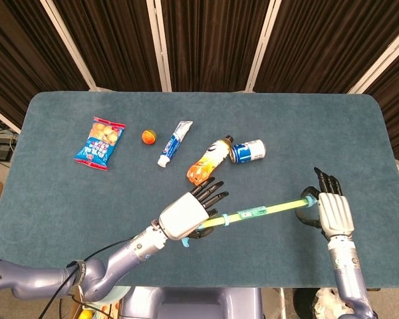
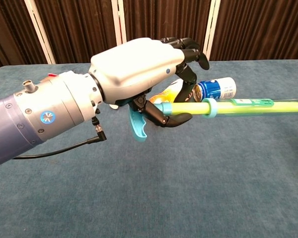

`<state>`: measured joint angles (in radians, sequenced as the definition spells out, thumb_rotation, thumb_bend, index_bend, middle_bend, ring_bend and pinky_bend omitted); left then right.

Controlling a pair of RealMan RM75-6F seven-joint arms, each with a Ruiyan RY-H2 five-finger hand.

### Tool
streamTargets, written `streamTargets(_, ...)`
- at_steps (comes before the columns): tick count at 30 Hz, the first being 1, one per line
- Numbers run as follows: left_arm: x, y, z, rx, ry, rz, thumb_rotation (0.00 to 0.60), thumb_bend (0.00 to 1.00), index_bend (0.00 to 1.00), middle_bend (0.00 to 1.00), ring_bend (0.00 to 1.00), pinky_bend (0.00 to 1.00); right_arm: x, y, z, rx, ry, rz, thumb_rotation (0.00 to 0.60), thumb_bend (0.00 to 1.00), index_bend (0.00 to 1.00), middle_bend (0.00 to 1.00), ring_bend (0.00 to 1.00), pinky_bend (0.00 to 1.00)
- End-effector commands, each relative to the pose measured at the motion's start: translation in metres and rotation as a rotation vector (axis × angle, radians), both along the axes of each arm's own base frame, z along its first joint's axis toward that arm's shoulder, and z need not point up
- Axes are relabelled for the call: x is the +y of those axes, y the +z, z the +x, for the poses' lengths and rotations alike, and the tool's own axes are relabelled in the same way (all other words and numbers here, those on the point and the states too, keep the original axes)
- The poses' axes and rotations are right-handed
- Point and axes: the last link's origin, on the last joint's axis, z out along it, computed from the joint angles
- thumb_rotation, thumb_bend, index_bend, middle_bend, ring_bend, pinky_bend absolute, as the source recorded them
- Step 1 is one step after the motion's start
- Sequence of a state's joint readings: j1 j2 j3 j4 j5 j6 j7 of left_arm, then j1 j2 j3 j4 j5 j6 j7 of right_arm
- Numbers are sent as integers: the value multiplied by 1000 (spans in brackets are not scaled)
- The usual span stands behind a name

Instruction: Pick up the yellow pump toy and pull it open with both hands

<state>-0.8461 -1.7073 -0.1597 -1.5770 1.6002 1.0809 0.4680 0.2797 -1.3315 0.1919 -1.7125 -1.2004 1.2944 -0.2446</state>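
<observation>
The yellow pump toy (image 1: 259, 212) is a long thin yellow-green tube with light blue fittings, held level above the table between both hands. My left hand (image 1: 189, 214) grips its blue-handled end; in the chest view the left hand (image 2: 139, 67) fills the upper left, with the thumb under the tube (image 2: 248, 107) and the blue handle (image 2: 137, 125) hanging below. My right hand (image 1: 329, 207) grips the tube's other end at the right of the head view. The chest view does not show the right hand.
On the blue table (image 1: 66, 193) lie a snack packet (image 1: 100, 143), a small orange ball (image 1: 149, 137), a toothpaste tube (image 1: 175, 143), an orange bottle (image 1: 208, 161) and a blue can (image 1: 248, 151), all beyond the hands. Dark curtains hang behind.
</observation>
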Motion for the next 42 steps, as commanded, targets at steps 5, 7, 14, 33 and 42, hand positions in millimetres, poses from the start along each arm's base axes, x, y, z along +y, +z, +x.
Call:
streamTargets(5,-2,-2,4,-3,-6,-4,600,392,635,147,0,76,0,-1,0,-8,-2,1,600,288,468,0,0,0)
streamTargets(7,-3,-3,5,-5,-7,-8,600,392,635,147,0,76,0,-1,1,-16,0,1,600,286,468,0,0,0)
streamTargets(14,-6,-5,7,-8,-17,-11,600,392,635,147,0,76,-2,1,1,-54,-15,-3,600,281,434,0,0,0)
streamTargets(33,-4,-6,13,-37,-12,5,600,392,635,147,0,76,0,-1,0,-47,-23,7,600,280,409,0,0,0)
streamTargets(42,-4,-6,10,-21,-19,13,600,392,635,147,0,76,-1,2,1,-47,-23,-4,600,362,583,21,0,0)
